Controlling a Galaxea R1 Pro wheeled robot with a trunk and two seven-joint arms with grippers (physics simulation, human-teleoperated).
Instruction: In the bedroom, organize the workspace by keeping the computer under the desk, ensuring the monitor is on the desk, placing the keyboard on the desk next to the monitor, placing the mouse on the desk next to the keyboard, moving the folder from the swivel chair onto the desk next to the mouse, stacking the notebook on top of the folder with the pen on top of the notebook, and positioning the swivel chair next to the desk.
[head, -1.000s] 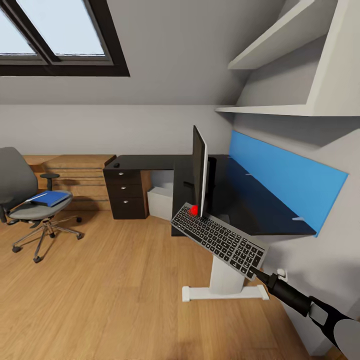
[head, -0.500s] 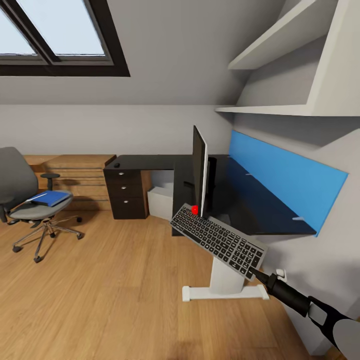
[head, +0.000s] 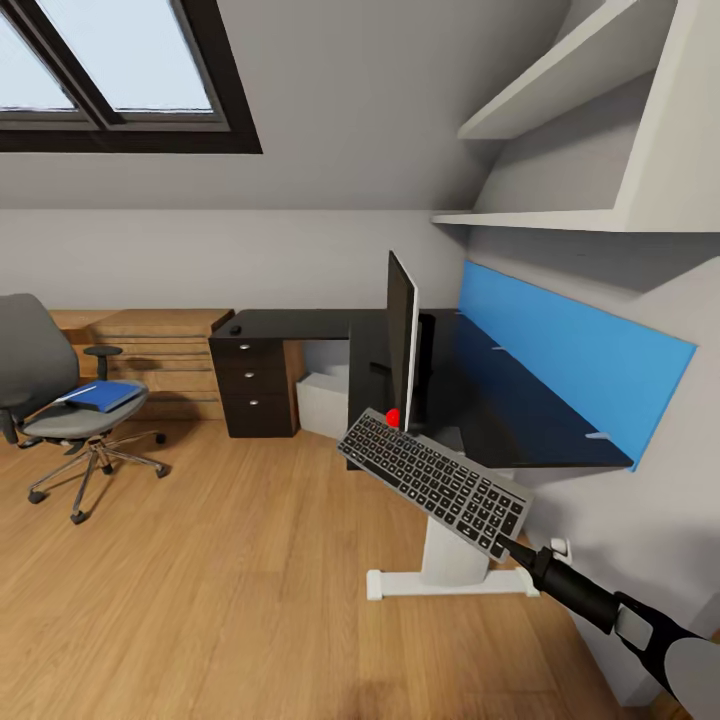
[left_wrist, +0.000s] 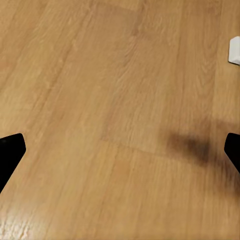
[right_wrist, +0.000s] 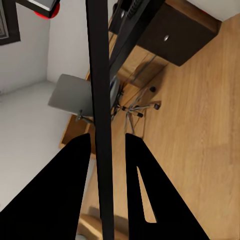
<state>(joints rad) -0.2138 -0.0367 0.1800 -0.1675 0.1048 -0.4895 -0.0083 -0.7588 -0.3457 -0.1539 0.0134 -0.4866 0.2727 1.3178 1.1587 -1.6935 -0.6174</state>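
Wood floor (left_wrist: 120, 100) under left gripper (left_wrist: 120, 150), spread.

Your keyboard (head: 436, 483), slim and grey with black keys, hangs tilted in the air just in front of the glossy black desk (head: 500, 400), its far end near the monitor's red dot. The monitor (head: 401, 342) stands upright on the desk, edge-on to you. A small black mouse (head: 234, 329) sits on the desk above the drawer unit. The light-grey computer (head: 322, 403) rests under the desk. Well apart, the grey swivel chair (head: 52, 400) carries the blue folder (head: 100, 397).
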